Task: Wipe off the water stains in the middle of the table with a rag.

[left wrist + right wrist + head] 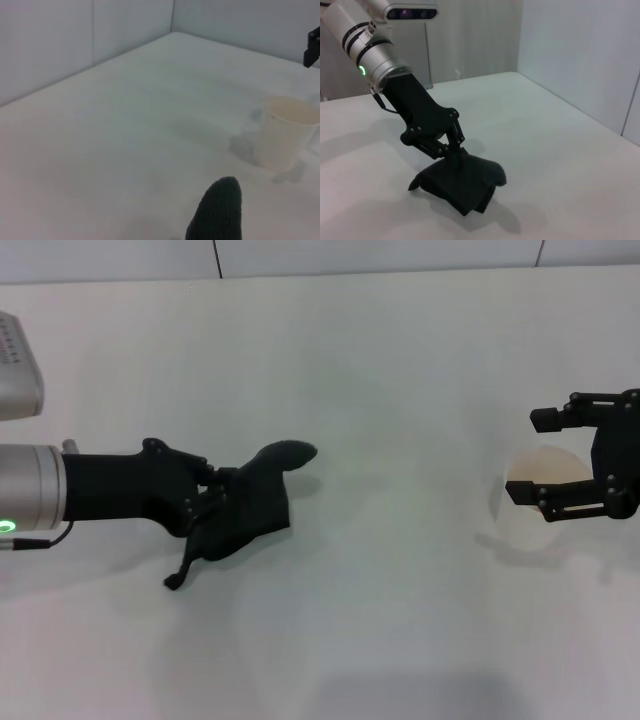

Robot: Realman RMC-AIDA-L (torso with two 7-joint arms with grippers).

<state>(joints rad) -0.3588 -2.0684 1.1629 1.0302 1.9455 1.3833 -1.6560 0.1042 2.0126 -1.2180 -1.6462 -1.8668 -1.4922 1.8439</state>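
My left gripper point(214, 504) is shut on the dark green-black rag point(256, 502), which rests low on the white table point(400, 360) left of the middle. The rag's rounded end points toward the centre and a thin tail hangs out toward the table's front. The right wrist view shows the left gripper point(451, 150) pinching the rag point(465, 182). The rag's tip shows in the left wrist view point(218, 210). My right gripper point(540, 456) is open, hovering over a translucent whitish cup point(545, 472) at the right. No orange-amber water stain shows in any view.
The cup point(287, 132) stands upright on the table at the right, with one finger of the right gripper point(312, 47) above it. A grey-white device point(15, 365) sits at the left edge. A wall runs along the table's far edge.
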